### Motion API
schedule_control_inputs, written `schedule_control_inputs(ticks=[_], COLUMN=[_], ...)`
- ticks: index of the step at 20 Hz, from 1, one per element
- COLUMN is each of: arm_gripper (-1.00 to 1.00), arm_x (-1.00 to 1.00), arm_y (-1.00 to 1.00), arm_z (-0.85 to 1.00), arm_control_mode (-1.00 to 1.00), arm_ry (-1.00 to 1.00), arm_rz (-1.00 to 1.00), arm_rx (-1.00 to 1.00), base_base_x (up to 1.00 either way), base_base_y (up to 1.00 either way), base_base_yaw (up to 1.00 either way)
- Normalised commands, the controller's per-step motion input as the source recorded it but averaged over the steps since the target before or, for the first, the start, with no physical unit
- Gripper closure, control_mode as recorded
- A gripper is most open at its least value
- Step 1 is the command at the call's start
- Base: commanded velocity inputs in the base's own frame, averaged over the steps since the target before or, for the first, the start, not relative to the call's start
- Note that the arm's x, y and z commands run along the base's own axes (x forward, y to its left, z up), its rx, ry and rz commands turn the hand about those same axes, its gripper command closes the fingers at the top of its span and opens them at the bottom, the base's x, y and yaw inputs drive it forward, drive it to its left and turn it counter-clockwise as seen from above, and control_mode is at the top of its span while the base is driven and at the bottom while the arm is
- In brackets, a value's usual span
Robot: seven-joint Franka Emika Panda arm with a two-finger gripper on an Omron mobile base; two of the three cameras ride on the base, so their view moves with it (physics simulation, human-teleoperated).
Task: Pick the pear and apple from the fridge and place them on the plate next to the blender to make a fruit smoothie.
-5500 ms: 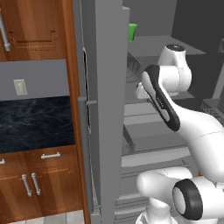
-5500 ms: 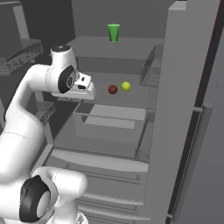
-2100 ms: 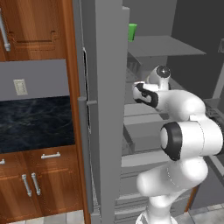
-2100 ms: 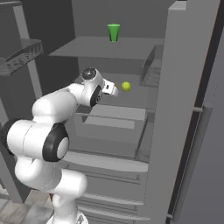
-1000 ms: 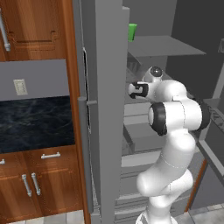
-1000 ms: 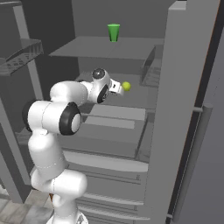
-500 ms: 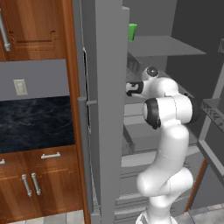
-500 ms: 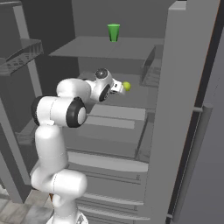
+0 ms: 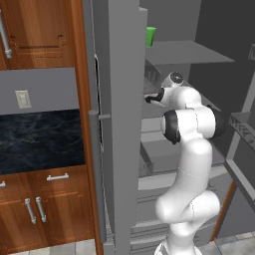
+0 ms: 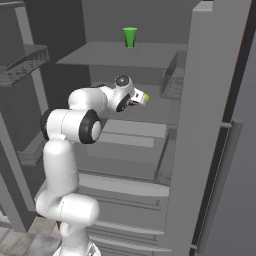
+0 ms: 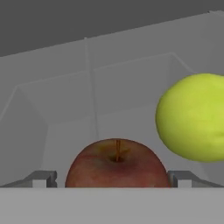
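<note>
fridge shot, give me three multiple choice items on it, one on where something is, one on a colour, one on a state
1. Where does the apple lie in the hand view?
A. between the two fingertips of the gripper
B. on the top shelf beside the cup
C. on the floor

2. What colour is the cup on the top shelf of the fridge?
A. red
B. bright green
C. white

3. How do the gripper's jaws stand?
A. shut tight with nothing between
B. open, one on each side of the apple
C. clamped on the pear

Answers:
1 A, the hand view shows the apple low and centred with a fingertip at each side.
2 B, the right base view shows a bright green tapered cup.
3 B, the tips stand apart past the apple's sides, and the pear lies off to one side.
</note>
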Motion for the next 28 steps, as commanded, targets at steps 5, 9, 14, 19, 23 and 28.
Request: schedule_control_inputs(ticks=[5,9,14,19,23,28], arm_gripper=[1.0,1.0,1.0,1.0,1.0,1.0], arm_x=[0.0,0.0,-0.34,-0.88,-1.0,-1.0], arm_y=[0.0,-0.01,0.0,0.01,0.03,0.16], arm_z=[-0.49,-0.01,0.0,0.11,0.54,0.94], arm_control_mode=[-1.0,-1.0,-1.0,-1.0,-1.0,-1.0], arm_ry=[0.02,-0.01,-0.07,-0.29,-0.31,-0.02], arm_rz=[0.0,0.0,0.0,0.0,0.0,0.02], arm_rx=[0.01,0.0,0.0,0.0,0.0,0.0], base_base_x=[0.0,0.0,0.0,0.0,0.0,0.0], base_base_y=[0.0,0.0,0.0,0.0,0.0,0.0], base_base_yaw=[0.0,0.0,0.0,0.0,0.0,0.0])
